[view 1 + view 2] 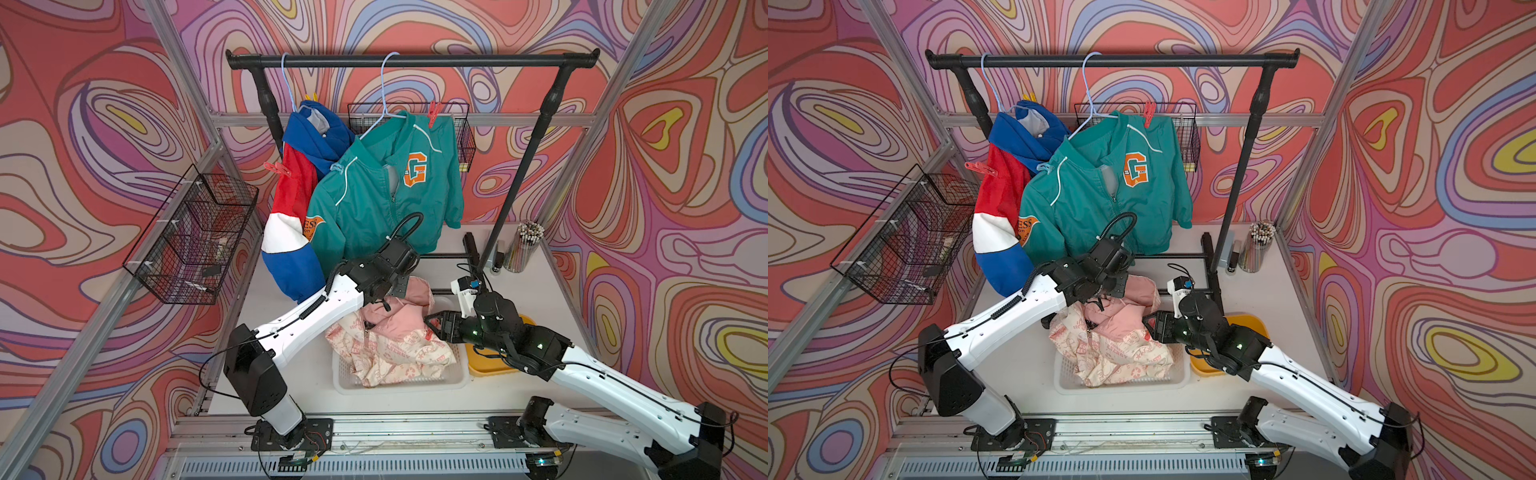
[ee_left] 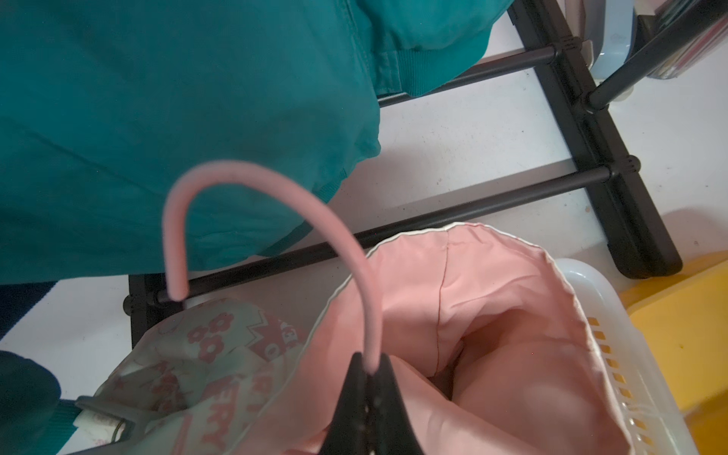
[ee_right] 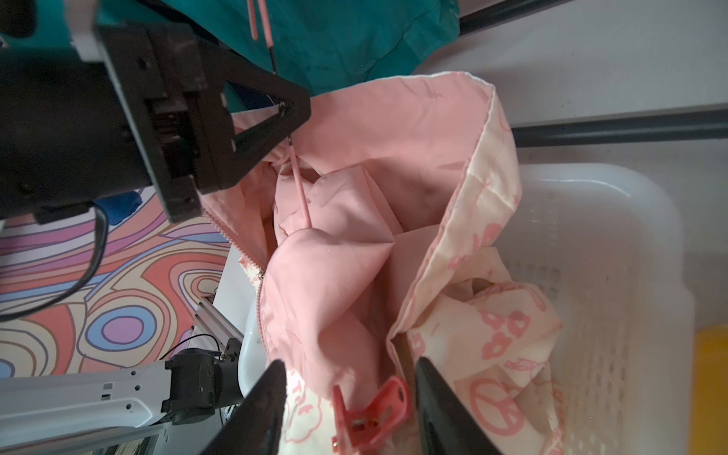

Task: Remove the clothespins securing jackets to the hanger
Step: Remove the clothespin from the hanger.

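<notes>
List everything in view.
rack: 1, black, table back
teal jacket: 1, teal, on rack
hooded jacket: 1, blue-red-white, on rack
pink jacket: 1, pink-cream, in basket
hangers: 3, two light blue on rack, one pink in pink jacket
clothespins: 5, three red, one light blue, one yellow, four on hung jackets, one on pink jacket
basket: 1, white, table front
tray: 1, yellow, beside basket
wire baskets: 2, black, on frame
pencil cup: 1, clear, by rack
left fingers: shut on pink hanger
right fingers: open around red clothespin

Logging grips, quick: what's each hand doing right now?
Left hand: closed on the pink hanger.
Right hand: open, either side of the red clothespin.
</notes>
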You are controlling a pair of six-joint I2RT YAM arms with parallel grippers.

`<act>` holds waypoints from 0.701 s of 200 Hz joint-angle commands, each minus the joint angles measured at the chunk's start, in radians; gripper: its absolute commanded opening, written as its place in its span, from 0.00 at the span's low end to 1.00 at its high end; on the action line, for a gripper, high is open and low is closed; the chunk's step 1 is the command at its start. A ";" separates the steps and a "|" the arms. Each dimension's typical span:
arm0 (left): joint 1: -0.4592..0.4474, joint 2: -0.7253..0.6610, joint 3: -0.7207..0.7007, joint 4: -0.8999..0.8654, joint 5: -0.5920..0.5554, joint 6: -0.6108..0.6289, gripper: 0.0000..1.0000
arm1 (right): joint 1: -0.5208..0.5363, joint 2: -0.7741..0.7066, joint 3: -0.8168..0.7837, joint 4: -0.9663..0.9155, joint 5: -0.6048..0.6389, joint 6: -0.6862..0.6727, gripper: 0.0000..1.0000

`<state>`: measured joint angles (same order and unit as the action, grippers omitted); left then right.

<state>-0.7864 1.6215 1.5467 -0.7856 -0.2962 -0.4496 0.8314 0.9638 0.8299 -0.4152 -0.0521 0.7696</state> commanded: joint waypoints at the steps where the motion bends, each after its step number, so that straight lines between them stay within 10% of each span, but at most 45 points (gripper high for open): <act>1: 0.001 0.012 -0.011 0.031 0.028 -0.027 0.00 | -0.012 0.004 -0.006 0.019 0.001 -0.003 0.50; 140: 0.001 0.010 -0.028 0.051 0.033 -0.033 0.00 | -0.020 0.004 -0.028 0.035 -0.023 0.021 0.20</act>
<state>-0.7860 1.6215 1.5299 -0.7681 -0.2840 -0.4492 0.8173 0.9699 0.8185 -0.3893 -0.0692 0.7887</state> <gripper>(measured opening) 0.063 0.246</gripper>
